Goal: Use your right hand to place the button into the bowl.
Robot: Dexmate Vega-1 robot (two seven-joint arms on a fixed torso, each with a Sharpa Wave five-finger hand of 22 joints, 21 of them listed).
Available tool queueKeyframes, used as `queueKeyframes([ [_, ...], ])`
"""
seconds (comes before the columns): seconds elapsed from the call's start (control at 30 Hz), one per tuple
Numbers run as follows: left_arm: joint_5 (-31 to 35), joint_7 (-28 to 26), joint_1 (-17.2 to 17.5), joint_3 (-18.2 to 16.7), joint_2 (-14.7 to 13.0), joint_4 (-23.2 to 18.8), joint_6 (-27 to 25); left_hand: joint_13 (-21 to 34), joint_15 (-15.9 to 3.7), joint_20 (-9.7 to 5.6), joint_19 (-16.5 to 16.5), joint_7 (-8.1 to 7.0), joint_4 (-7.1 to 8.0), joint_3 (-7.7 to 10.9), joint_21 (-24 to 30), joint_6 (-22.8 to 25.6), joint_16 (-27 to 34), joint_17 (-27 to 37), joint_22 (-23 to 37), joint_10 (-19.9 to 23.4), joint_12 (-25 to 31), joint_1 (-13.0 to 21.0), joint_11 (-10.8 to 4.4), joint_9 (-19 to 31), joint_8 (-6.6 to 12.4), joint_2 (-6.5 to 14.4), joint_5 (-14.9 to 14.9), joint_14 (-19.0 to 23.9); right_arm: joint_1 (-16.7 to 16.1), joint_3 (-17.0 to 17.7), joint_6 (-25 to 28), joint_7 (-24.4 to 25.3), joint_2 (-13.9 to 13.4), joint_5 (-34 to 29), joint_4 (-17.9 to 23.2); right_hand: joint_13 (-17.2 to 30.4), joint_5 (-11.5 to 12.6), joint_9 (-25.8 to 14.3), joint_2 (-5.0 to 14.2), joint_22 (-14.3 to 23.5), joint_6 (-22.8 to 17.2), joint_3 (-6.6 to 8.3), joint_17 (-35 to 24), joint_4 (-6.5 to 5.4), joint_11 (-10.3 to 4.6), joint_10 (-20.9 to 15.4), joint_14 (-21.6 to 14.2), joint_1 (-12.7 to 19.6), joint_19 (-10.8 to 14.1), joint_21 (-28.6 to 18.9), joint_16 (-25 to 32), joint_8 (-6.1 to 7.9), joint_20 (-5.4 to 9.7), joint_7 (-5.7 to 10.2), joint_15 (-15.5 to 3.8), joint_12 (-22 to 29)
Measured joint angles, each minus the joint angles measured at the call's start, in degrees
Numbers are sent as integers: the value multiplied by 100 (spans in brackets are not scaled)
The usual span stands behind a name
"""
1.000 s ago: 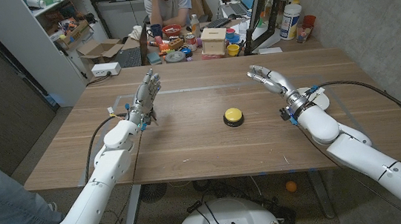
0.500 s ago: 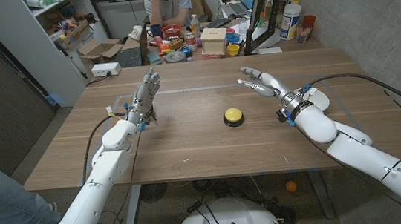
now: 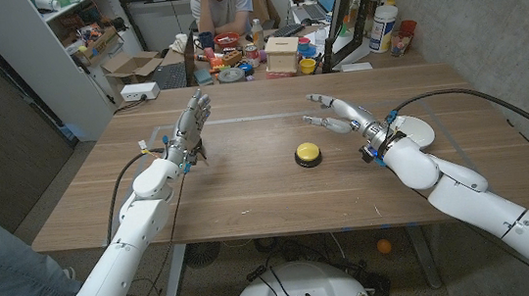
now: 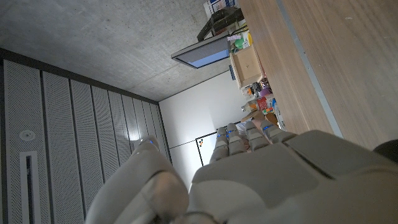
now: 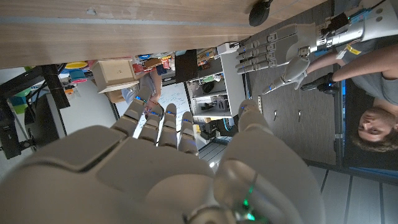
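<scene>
The wooden bench (image 3: pixel 249 184) is standing below the robot's two arms and carrying one small task object, and a person (image 3: pixel 221 3) is sitting beyond its far edge among a cluttered spread of boxes, bottles and cups. The right hand (image 3: pixel 340 112) is hovering above the bench right of centre, its fingers (image 3: pixel 318 100) spread apart and reaching toward the left and far side, gripping nothing and touching nothing. In the right wrist view the same hand (image 5: pixel 180 168) is showing its palm side with the fingers apart. The left hand (image 3: pixel 192 128) is hovering above the left part of the bench with its fingers pointing up and away, slightly apart and empty; it is also appearing at a distance in the right wrist view (image 5: pixel 273 53). A white rounded object (image 3: pixel 418 130) is lying on the bench just behind the right wrist; what it is I cannot tell. The button (image 3: pixel 307 153), yellow on a dark base, is sitting on the bench near the middle, nearer the robot than the right hand's fingertips and slightly left of them, apart from them, with bare wood between.
</scene>
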State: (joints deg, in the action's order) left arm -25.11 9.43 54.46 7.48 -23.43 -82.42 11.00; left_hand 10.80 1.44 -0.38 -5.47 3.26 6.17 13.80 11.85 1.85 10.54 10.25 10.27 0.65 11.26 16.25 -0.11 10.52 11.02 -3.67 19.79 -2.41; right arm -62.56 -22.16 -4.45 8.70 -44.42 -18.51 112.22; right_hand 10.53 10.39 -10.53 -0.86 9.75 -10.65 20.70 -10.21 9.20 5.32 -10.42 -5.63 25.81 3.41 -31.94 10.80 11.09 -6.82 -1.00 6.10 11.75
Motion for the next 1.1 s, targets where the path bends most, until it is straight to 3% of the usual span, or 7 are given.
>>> queueKeyframes([
  [0.2,-22,0,5,0,-8,-13,14,0,31,92,-27,0,0,1,0,0,0,4,0,0,0,0,0,0,0,0,0,-31,40,-64,145,-103,0,-403,92,29,43,0,-86,0,21,-21,-7,21,-9,53,31,86,-18,117,0,0,-390,62,190,0],
  [0.3,-35,-1,9,0,-12,-18,31,0,31,92,-28,0,0,1,0,0,0,30,-1,0,0,0,0,0,0,0,0,-31,64,-100,205,-160,17,-619,132,29,43,0,-117,0,34,-21,-7,21,-30,74,62,117,-61,145,0,0,-446,74,221,0],
  [0.73,-76,-14,39,0,-20,-33,69,0,73,252,-56,-31,-16,-15,0,30,0,29,-1,1,0,23,0,0,22,23,0,-73,174,-221,334,-432,98,-1262,159,28,65,-29,-182,-1,-4,-87,-6,-45,-81,124,185,154,-122,332,-22,0,-507,210,507,0],
  [0.9,-87,-24,53,0,-28,-44,77,0,102,297,-28,-31,1,-31,0,30,0,29,-1,1,0,23,0,0,22,23,0,-102,252,-282,370,-546,130,-1486,95,28,90,-28,-281,-1,-20,-135,-6,-46,-81,124,153,135,-121,378,-22,0,-508,392,538,0],
  [1.1,-90,-43,75,0,-40,-78,77,0,102,356,-54,-30,8,-38,0,30,0,29,-2,1,0,23,0,0,22,23,0,-102,322,-329,450,-669,157,-1787,47,27,193,-28,-428,6,213,-204,-6,-20,0,376,193,199,25,451,-21,-30,-566,507,577,-23],
])
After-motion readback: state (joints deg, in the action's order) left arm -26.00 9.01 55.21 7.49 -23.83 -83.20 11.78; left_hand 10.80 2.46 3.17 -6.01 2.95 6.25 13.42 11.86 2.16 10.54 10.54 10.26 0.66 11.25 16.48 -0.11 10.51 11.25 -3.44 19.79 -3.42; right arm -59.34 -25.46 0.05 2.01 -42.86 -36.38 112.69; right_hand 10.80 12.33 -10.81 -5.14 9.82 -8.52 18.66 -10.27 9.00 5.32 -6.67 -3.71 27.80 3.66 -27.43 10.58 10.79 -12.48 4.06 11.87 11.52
